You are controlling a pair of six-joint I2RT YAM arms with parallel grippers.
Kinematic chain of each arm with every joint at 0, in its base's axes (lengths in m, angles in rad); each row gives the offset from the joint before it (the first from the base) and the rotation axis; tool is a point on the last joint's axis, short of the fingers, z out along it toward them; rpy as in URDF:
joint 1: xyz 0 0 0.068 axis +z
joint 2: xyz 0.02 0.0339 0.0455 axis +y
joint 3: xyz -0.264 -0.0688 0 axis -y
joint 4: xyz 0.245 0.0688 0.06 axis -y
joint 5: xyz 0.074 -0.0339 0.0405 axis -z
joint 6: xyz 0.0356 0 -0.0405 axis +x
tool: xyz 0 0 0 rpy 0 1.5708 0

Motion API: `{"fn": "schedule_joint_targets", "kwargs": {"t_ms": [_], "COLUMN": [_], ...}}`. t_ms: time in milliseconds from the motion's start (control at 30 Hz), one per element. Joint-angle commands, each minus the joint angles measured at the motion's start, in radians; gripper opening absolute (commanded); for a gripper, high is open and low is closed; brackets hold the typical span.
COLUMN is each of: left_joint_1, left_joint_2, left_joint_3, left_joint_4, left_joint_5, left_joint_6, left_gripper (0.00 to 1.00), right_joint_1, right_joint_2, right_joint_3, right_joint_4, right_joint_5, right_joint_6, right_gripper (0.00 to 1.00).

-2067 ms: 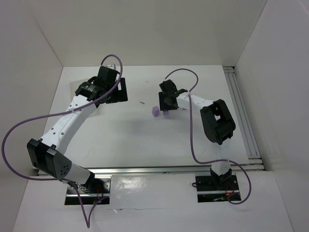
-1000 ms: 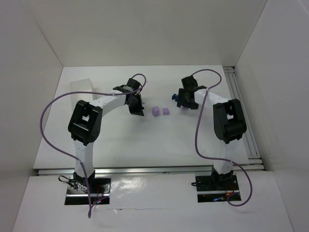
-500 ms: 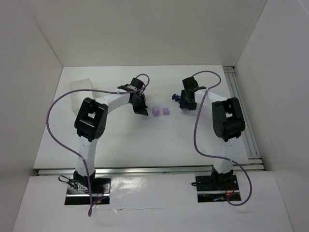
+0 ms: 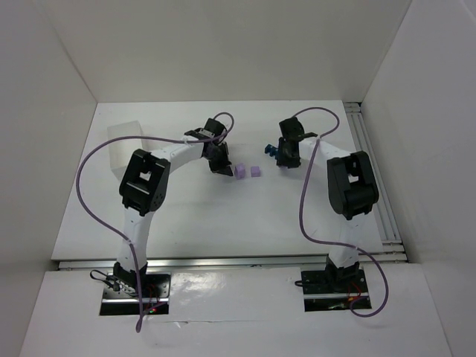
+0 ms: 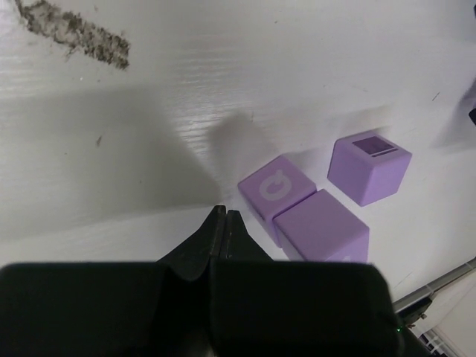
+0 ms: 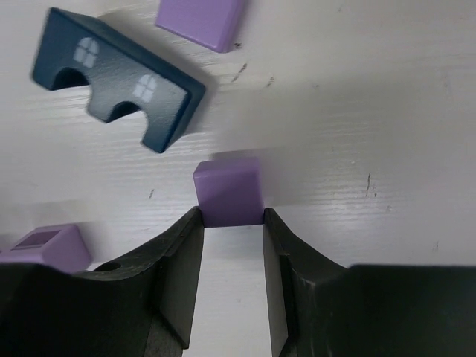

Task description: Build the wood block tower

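The right gripper (image 6: 231, 220) has its jaws at about the width of a small light purple wooden cube (image 6: 227, 195). Only the fingertips (image 6: 190, 238) flank the cube's near corners, and they're pinching it. The cube is just off the white table (image 6: 387, 111). A dark blue arch-shaped block with printed windows (image 6: 119, 85) lies just beyond it, and two more purple blocks (image 6: 44, 249) are off to the sides.

The left gripper (image 5: 222, 219) is fully closed and holds nothing. Its tip is down just beside three light purple cubes (image 5: 277, 192), two of them touching.

I'd say this is the pick-up of a block. I see no tower yet, though I can't rule out one cube sitting on another. The next move calls for carrying the cube left toward the other purple blocks, then letting it go.
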Motion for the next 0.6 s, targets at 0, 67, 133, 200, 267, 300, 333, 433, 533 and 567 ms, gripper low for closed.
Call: {"fn": "schedule_joint_targets", "kwargs": {"t_ms": [0,67,133,200,267,300,333,433,533,567], "left_joint_1": [-0.006,-0.006,-0.006,-0.006,-0.006,-0.006,-0.006,-0.006,-0.006,-0.006], "left_joint_2": [0.030,0.040,0.040,0.050,0.061,0.061,0.072,0.083,0.083,0.083], "left_joint_3": [0.048,0.058,0.069,0.078,0.078,0.087,0.098,0.107,0.120,0.120], "left_joint_4": [0.017,0.008,0.008,0.008,0.008,0.008,0.008,0.008,0.008,-0.001], "left_joint_5": [0.026,0.026,0.026,0.026,0.035,0.035,0.035,0.035,0.035,0.035], "left_joint_6": [-0.011,-0.011,-0.011,-0.011,-0.011,-0.011,-0.011,-0.011,-0.011,-0.011], "left_gripper": [0.00,0.00,0.00,0.00,0.00,0.00,0.00,0.00,0.00,0.00], "right_joint_1": [0.047,0.064,0.091,0.111,0.139,0.139,0.154,0.189,0.199,0.208], "right_joint_2": [-0.089,-0.112,-0.112,-0.112,-0.101,-0.101,-0.090,-0.079,-0.069,-0.069], "right_joint_3": [0.012,0.021,0.030,0.041,0.053,0.064,0.077,0.087,0.099,0.099], "right_joint_4": [0.019,0.019,0.010,0.010,0.001,0.001,0.001,-0.009,-0.009,-0.009], "right_joint_5": [-0.011,-0.032,-0.041,-0.041,-0.041,-0.041,-0.041,-0.041,-0.041,-0.041], "right_joint_6": [-0.009,0.000,0.009,0.009,0.018,0.019,0.019,0.019,0.019,0.019], "right_gripper": [0.34,0.34,0.34,0.34,0.34,0.34,0.34,0.34,0.34,0.34]}}
